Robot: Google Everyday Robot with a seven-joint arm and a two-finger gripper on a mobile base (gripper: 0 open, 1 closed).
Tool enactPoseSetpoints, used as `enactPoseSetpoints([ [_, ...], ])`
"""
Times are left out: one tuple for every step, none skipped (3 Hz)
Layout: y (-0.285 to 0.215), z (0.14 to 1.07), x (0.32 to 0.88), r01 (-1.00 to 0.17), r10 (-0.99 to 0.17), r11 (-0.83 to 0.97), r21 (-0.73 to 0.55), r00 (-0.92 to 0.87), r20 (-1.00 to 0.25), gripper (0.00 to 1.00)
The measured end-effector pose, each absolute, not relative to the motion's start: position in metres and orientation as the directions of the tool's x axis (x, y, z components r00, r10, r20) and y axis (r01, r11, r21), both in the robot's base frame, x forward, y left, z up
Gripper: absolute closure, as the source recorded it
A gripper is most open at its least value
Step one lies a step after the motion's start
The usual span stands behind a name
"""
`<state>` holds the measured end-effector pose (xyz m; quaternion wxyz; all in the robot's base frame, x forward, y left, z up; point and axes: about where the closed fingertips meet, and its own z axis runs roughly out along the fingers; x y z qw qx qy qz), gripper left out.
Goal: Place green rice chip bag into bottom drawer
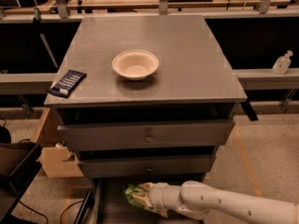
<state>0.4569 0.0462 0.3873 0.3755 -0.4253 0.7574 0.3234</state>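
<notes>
- Here, the hand (145,199) is low in the view, at the end of the white arm (233,206), which comes in from the right edge.
- It is over the bottom drawer (111,210), which is pulled out below the cabinet as a shallow grey tray.
- The green rice chip bag (133,193) is right at the tip of the hand and touches it, inside the outline of this drawer.
- The bag and the wrist cover the tip of the hand, so I cannot tell how far it is open or if it really grips the bag.
- I also cannot tell if the bag rests on the drawer floor or hangs a little over it.
- Just above the hand is the lower drawer front (147,166) with a small knob, and above that the upper drawer front (147,134); both look a little pulled out.
- Higher above the hand, on the grey surface (187,64), a pale bowl (135,64) stands near the middle.
- A dark packet (67,83) lies at the surface's edge, up and to the left of the hand, well apart from the bowl.
- Far up and to the right of the hand, a clear bottle (282,63) stands on a ledge beside the cabinet.
</notes>
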Motion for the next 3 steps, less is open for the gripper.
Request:
enactPoseSetpoints([
  [0.0477,0.3872,0.4563,-0.888,-0.401,0.427,0.172,-0.356,-0.844,0.12],
  [0.0489,0.3871,0.4559,-0.889,-0.401,0.425,0.173,-0.356,-0.844,0.0],
  [0.0489,0.3871,0.4558,-0.889,-0.401,0.425,0.173,-0.356,-0.844,0.0],
])
